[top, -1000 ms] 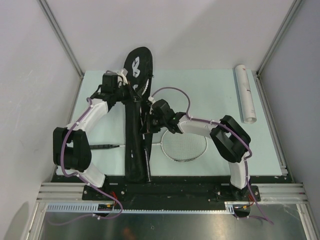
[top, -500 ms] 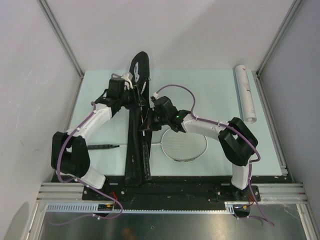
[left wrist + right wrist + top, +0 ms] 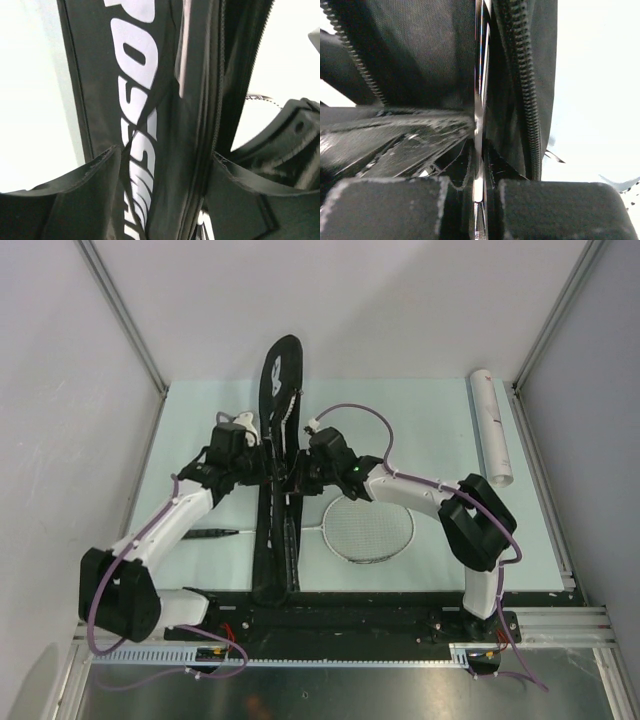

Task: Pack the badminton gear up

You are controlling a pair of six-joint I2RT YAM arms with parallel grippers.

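The long black racket bag stands on edge down the middle of the table, its CROSSWAY lettering filling the left wrist view. My left gripper is open and straddles the bag, with its fingers on either side of the fabric. From the bag's right side, my right gripper is shut on the thin silver shaft of a racket inside the unzipped opening. A second racket lies flat on the table, its white shaft passing under the bag. The white tube lies at the far right.
Metal frame posts and white walls enclose the pale table. The bag's open zipper teeth run just right of my right fingers. A purple cable loops above the right wrist.
My left gripper has opened and slid nearer along the bag, its elbow dropping towards the front left. The right gripper has risen a little, still shut.
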